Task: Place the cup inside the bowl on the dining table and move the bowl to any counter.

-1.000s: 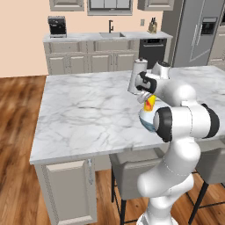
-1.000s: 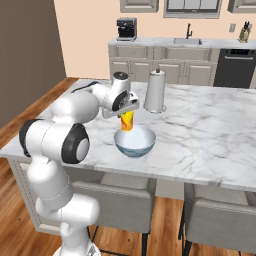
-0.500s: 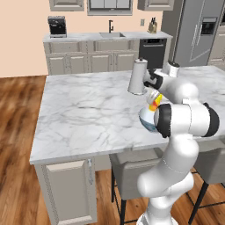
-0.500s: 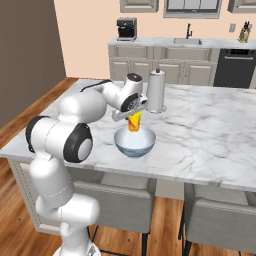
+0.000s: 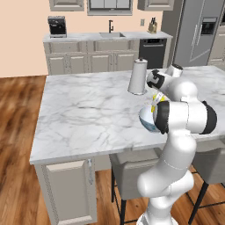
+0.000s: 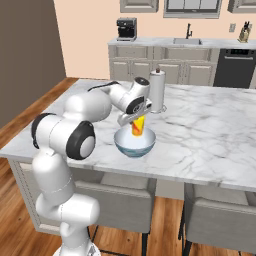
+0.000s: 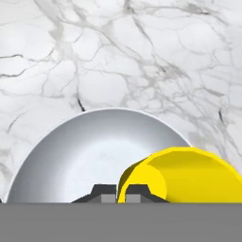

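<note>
Kitchen scene, white marble dining table (image 6: pixel 210 125) in the middle, counter (image 6: pixel 150 42) along the far wall. Bowl (image 6: pixel 134 143) sits on the table near its near edge, just beside the robot. Gripper (image 6: pixel 134 115) pinches the cup (image 6: pixel 137 125), tilted, right above the bowl's opening; in the hand view the cup (image 7: pixel 189 175) overlaps the bowl's (image 7: pixel 90 156) rim. Paper-towel roll (image 6: pixel 157 91) stands upright just behind the bowl.
</note>
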You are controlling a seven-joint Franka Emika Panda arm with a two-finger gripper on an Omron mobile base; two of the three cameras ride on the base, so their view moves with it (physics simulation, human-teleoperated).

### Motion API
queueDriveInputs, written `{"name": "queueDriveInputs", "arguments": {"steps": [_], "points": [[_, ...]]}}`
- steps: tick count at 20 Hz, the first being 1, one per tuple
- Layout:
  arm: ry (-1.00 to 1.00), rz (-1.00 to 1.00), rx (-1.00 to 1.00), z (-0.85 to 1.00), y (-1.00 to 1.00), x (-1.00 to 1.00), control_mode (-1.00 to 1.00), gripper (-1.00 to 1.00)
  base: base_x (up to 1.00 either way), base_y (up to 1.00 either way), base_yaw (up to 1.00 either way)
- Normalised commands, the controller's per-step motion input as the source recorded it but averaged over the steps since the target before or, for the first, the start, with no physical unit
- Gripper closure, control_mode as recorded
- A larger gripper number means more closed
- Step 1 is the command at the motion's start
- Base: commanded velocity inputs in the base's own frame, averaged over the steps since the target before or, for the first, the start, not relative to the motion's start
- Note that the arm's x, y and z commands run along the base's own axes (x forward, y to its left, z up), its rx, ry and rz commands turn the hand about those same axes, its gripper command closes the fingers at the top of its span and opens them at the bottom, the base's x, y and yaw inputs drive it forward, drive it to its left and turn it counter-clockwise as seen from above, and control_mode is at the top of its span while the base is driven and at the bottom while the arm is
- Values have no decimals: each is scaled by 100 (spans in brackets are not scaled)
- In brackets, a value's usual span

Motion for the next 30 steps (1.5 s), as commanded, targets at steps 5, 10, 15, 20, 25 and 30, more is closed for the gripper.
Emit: {"name": "queueDriveInputs", "arguments": {"steps": [5,10,15,20,25,30], "points": [[2,5,0,-17,-6,0,-100,100,0,0,0],[3,0,0,-23,0,0,-100,100,0,0,0],[3,0,0,-21,0,0,-100,100,0,0,0],[0,-1,0,-13,0,3,-100,100,0,0,0],[0,-3,0,-13,0,10,-100,100,0,0,0],[0,-2,0,-20,0,5,-100,100,0,0,0]]}}
